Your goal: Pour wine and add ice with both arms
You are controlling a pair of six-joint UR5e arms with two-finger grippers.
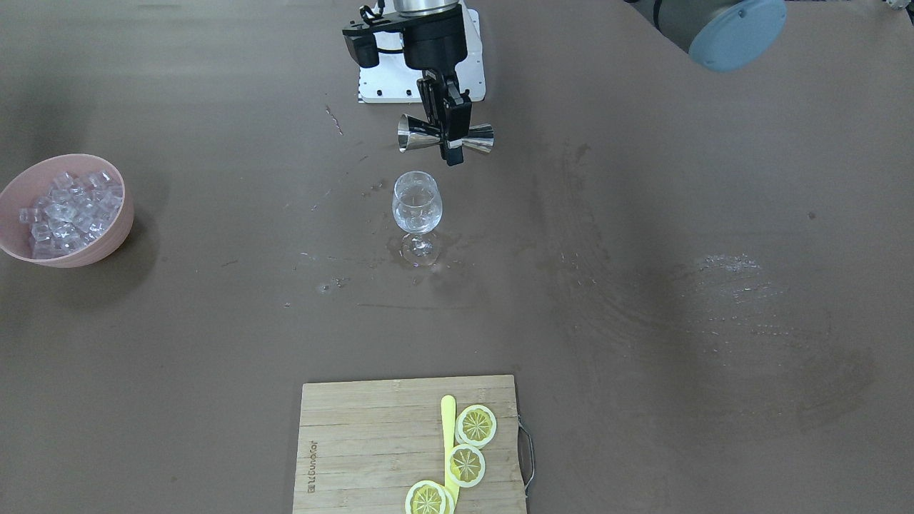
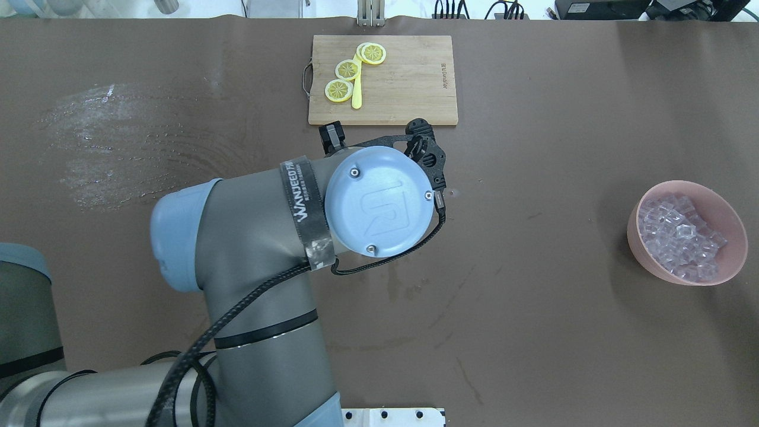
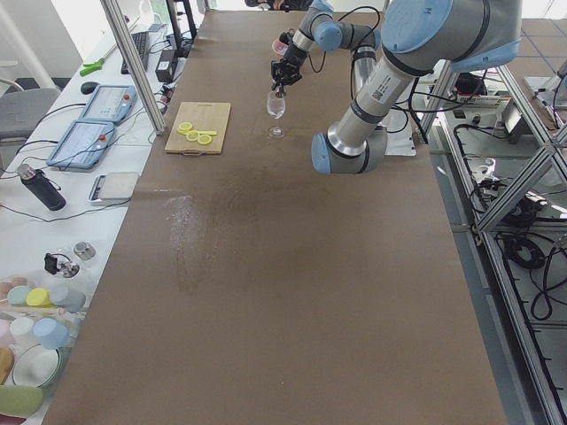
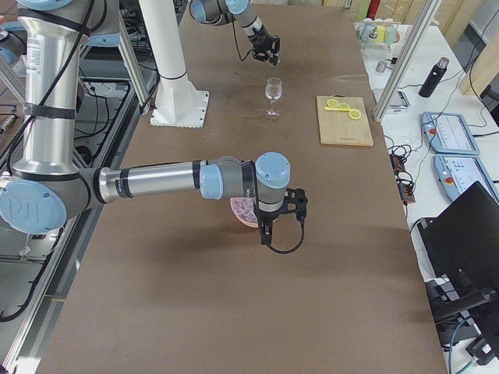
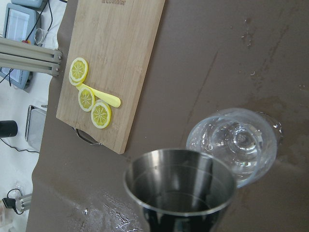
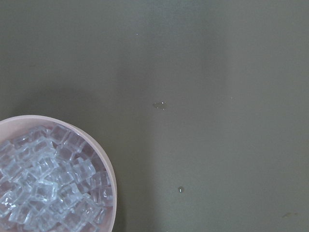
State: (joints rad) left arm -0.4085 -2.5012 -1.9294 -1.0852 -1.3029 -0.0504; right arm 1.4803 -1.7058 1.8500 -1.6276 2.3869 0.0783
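Observation:
My left gripper [image 1: 453,151] is shut on a steel double-ended jigger [image 1: 412,134]. It holds the jigger on its side just above and behind a clear stemmed glass [image 1: 417,207] at the table's middle. In the left wrist view the jigger's open cup [image 5: 181,188] sits beside the glass's rim [image 5: 236,145]. The ice [image 1: 68,210] is piled in a pink bowl [image 1: 123,227], and also shows in the right wrist view [image 6: 48,193]. My right gripper [image 4: 263,232] hangs above the near side of that bowl [image 4: 243,212]; I cannot tell whether it is open or shut.
A wooden cutting board [image 1: 357,442] with three lemon slices [image 1: 476,425] and a yellow stick [image 1: 448,421] lies at the table's far side from the robot. A white base plate [image 1: 378,82] stands behind the glass. Wet smears [image 1: 735,285] mark the tabletop.

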